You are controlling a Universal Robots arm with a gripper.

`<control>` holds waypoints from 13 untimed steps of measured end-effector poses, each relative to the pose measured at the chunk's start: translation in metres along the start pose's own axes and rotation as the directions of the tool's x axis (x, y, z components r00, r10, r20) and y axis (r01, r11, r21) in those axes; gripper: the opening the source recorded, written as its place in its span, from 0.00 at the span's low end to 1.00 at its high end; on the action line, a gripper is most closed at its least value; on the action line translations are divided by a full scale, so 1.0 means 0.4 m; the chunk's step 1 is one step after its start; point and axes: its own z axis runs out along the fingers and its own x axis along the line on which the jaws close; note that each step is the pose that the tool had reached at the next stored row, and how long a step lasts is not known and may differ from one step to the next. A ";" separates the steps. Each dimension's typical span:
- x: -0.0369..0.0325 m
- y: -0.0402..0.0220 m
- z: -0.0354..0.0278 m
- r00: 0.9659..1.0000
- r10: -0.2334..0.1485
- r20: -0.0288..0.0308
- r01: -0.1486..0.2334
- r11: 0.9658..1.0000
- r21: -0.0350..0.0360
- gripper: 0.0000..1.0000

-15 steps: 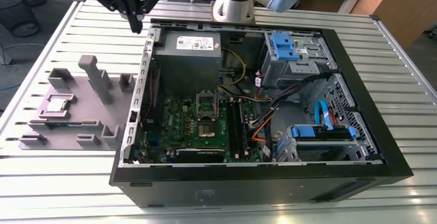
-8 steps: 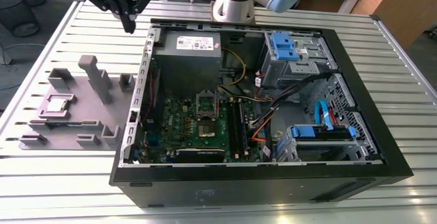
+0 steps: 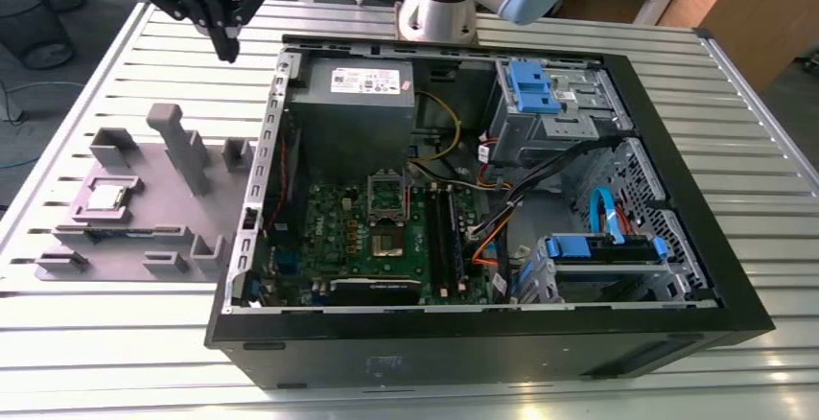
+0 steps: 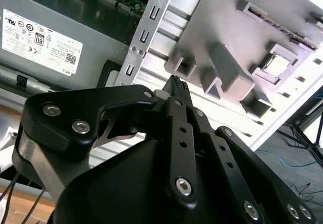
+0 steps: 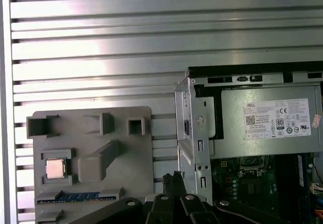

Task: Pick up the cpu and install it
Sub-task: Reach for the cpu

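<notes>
Gripper (image 4: pixel 176 82) jaws together and empty, hung above worktop (image 3: pixel 103 343) gap between grey holder (image 3: pixel 173 214) and PC case (image 3: pixel 512 343), cpu (image 3: pixel 113 195) sat in holder, untouched.

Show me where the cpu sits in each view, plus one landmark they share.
Exterior view: the cpu lies in the grey holder, at the exterior view's left of the PC case.
First wrist view: cpu in the holder's square recess.
Second wrist view: cpu, same recess.
Shared landmark: the power supply's white label.
</notes>
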 end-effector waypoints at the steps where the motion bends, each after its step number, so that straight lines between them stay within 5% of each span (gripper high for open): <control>1: 0.004 0.000 0.000 1.000 0.000 0.000 0.000 1.000 0.000 0.11; 6: 0.021 -0.002 0.000 1.000 0.000 0.000 0.000 1.000 0.000 0.11; 13: 0.022 -0.002 0.000 1.000 0.000 0.000 0.000 1.000 0.000 0.11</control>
